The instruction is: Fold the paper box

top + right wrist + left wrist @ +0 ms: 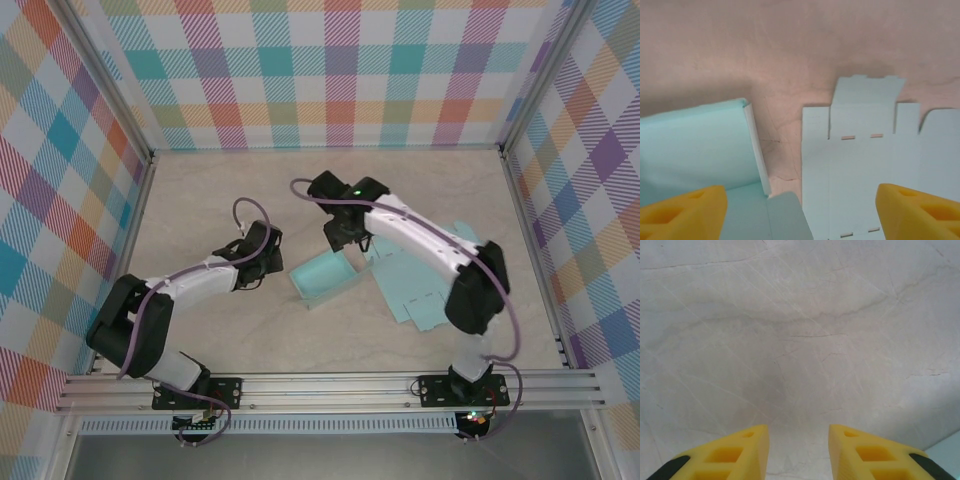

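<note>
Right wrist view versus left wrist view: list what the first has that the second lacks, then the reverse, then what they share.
Right wrist view, not the left: the half-folded paper box with a raised wall, the flat cut sheet with tabs and slots beside it, and the right gripper, jaws wide.
Left wrist view, not the right: the left gripper, jaws narrowly apart over bare table, nothing between them.
Shared: the marbled table and yellow fingers. A pale teal sliver at the left view's corner is too small to identify.
</note>
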Robot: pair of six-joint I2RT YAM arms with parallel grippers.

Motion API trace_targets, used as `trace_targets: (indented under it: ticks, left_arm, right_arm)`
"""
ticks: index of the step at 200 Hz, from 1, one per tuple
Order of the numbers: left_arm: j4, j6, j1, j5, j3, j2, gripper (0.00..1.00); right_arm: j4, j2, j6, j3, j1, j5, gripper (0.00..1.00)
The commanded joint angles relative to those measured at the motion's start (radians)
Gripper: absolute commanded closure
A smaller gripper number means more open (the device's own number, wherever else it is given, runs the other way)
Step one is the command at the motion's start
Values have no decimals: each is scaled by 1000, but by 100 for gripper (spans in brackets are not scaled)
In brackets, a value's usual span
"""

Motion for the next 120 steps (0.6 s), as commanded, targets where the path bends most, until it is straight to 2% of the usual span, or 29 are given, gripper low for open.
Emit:
trace_targets:
  ticks: [1,4,39,57,87,120]
  left_arm:
    - [44,38,9,-9,40,38,64]
    - [49,40,9,-10,43,43,64]
    - [78,44,8,34,81,124,65]
    - [81,45,9,51,100,166,65]
    - [76,43,12,53,109,212,69]
    - [98,27,12,102,87,219,72]
  right_arm:
    - [-26,-177,91,-97,-13,53,4]
    - [-22,-201,101,-116,-15,54,0]
    - [62,-446,227,-398,-27,43,0]
    - [156,-546,304,-580,-38,-33,0]
    - [420,-637,414,-863,-53,-259,25]
    - [789,-621,557,-1093,-58,-432,51]
